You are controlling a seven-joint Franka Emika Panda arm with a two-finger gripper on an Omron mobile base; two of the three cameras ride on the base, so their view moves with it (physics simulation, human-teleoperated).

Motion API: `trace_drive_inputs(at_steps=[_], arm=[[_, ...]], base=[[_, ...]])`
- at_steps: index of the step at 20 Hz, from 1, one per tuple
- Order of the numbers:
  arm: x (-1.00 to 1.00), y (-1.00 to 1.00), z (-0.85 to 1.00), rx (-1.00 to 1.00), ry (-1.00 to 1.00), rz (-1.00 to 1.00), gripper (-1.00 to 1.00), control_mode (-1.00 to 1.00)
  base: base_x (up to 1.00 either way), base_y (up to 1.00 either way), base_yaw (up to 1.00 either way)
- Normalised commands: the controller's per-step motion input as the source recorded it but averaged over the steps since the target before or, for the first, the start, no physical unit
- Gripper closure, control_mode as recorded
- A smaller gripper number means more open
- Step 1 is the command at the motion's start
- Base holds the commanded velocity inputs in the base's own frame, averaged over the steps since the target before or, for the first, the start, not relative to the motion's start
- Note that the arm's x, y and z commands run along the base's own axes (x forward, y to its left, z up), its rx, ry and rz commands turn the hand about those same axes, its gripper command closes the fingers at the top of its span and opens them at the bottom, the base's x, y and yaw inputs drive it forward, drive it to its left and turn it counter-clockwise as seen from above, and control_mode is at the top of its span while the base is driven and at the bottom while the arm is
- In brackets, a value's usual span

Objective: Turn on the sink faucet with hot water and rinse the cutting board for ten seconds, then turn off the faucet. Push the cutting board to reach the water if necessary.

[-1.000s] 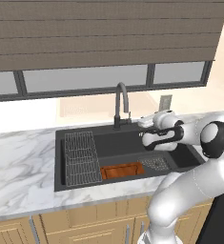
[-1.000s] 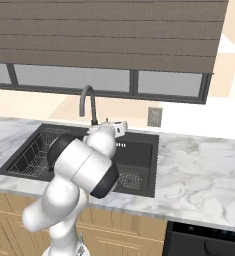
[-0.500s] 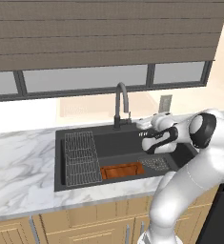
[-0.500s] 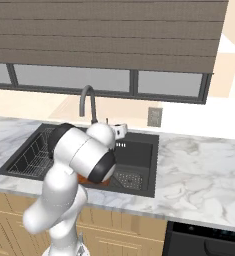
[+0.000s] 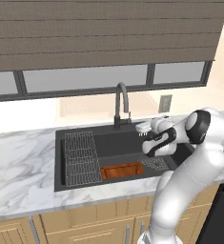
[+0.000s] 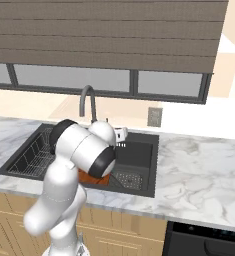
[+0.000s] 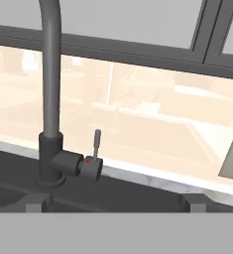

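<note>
gripper (image 5: pixel 143 129) open, just right of sink faucet (image 5: pixel 121 102) lever (image 7: pixel 96 144).

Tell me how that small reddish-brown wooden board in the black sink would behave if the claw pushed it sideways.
The flat rectangular reddish-brown wooden cutting board looks rigid, so it would probably slide as one piece rather than bend. It lies flat on the floor of the charcoal-black sink basin, so tipping or rolling seems unlikely. Its side may give the claw an edge to push against.

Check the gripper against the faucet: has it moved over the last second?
Yes. In the left base view the gripper has moved left toward the faucet, closing the gap to its base. Its jaws stand open.
</note>
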Motion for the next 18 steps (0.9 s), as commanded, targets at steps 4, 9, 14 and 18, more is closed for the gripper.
trace_drive_inputs(at_steps=[4,9,14,18], arm=[[0.05,0.00,-0.12,0.00,0.00,0.00,-1.00,-1.00],[0.04,0.10,-0.02,0.00,0.00,0.00,-1.00,-1.00],[0.13,0.12,-0.02,0.00,0.00,-0.01,-1.00,-1.00],[0.09,0.04,0.00,0.00,0.00,-0.02,-1.00,-1.00]], base=[[0.00,0.00,0.00],[0.00,0.00,0.00],[0.00,0.00,0.00],[0.00,0.00,0.00]])
